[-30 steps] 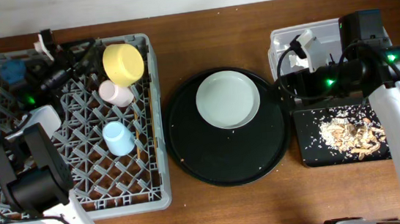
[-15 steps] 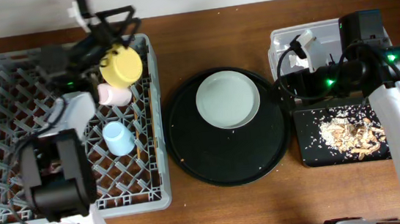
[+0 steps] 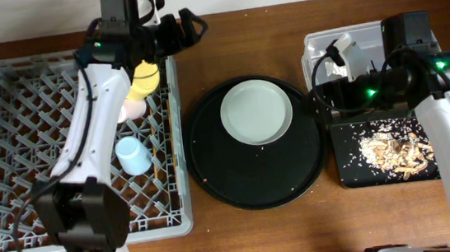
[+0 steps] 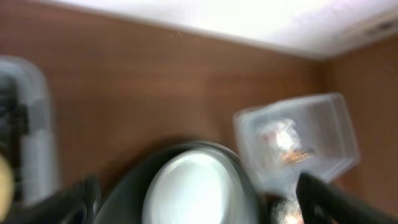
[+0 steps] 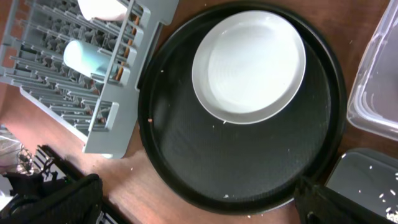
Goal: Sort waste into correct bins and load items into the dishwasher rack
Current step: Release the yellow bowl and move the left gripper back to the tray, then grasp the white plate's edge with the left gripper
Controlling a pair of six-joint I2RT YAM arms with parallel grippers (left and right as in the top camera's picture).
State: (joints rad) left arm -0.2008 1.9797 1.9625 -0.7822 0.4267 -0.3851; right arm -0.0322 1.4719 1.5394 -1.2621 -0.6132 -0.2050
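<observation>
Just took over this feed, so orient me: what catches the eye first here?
The big grey rack fills the left side, with the left gripper hanging open just past its far right corner. At centre, a pale plate sits on a round black tray; beige scraps litter the shallow black tray at right.

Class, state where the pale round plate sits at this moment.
In the overhead view, the plate lies on the large round black tray, toward its upper edge, between the dishwasher rack and the clear tub.
</observation>
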